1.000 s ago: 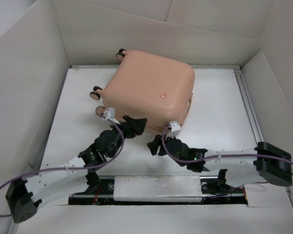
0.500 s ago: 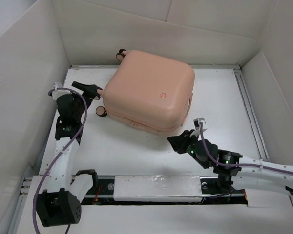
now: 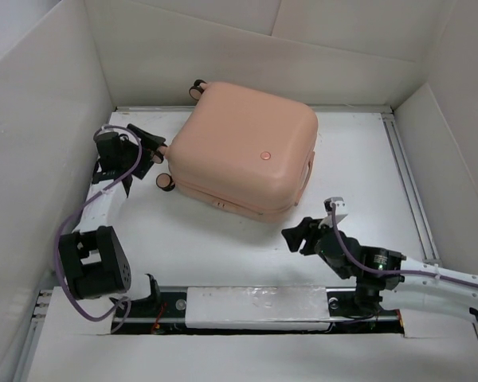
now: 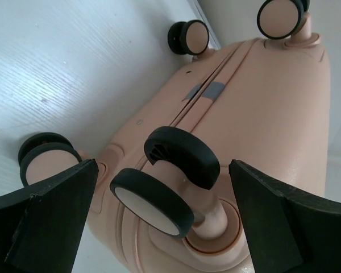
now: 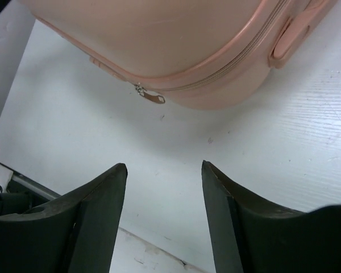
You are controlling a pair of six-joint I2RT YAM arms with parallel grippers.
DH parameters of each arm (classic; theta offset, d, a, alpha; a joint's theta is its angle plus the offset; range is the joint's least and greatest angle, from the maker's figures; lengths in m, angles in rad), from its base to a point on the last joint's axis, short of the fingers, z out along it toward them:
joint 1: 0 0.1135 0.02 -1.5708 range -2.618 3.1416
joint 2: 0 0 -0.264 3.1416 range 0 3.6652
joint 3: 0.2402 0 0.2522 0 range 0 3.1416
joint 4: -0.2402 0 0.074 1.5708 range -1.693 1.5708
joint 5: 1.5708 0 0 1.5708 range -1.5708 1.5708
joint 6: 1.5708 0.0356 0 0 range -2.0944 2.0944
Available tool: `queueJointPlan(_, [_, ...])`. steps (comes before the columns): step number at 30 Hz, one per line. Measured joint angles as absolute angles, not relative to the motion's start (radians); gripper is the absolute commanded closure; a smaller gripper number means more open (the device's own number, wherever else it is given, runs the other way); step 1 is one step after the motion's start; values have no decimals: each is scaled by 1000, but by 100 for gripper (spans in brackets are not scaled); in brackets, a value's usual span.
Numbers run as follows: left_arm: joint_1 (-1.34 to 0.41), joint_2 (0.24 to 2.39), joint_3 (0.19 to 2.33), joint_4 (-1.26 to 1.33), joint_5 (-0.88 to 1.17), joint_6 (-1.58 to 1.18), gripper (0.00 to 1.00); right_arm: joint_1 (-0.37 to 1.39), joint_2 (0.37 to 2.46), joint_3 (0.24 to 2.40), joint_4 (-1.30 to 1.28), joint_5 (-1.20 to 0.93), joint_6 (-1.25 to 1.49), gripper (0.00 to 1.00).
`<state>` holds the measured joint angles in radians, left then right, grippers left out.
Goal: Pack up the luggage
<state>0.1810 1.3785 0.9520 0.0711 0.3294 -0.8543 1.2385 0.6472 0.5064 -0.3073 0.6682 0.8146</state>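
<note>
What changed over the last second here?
The left gripper swung from the near edge of the suitcase to its wheel side, jaws open around a wheel. The right gripper backed off toward the near right, open. The suitcase stayed shut and in place.

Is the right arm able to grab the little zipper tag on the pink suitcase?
Probably yes. The zipper tag hangs on the suitcase at its near edge, straight ahead of the right arm and its open fingers, with only bare table between.

We count one luggage (image 3: 243, 151), four wheels (image 4: 150, 210) on it, one round emblem (image 3: 264, 157), one zipper pull (image 5: 152, 97), one tabletop (image 3: 346, 163), and two pincers: the left pincer (image 3: 147, 146) and the right pincer (image 3: 296, 237).
</note>
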Motion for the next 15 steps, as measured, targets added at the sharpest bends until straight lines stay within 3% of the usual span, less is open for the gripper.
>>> queueJointPlan(3, [181,1405,952,91,371,-863,0,1238,637,506,-306,678,802,37])
queueJointPlan(5, [181,1430,959,120,408,-878,5,1229,649,506,-306,680,788,37])
queueJointPlan(7, [181,1466,962,168,448,-903,24,1205,664,508,-306,679,776,40])
queueJointPlan(9, [181,1495,958,208,477,-925,42,1162,685,509,-305,669,752,58])
queueJointPlan(10, [181,1505,949,231,490,-939,56,1131,692,510,-302,647,737,71])
queueJointPlan(13, [183,1509,928,280,511,-972,84,1014,722,517,-262,553,684,77])
queueJointPlan(14, [183,1509,924,293,517,-976,100,971,747,528,-248,505,664,77])
queueJointPlan(15, [183,1509,920,299,520,-978,100,934,772,542,-231,467,645,77])
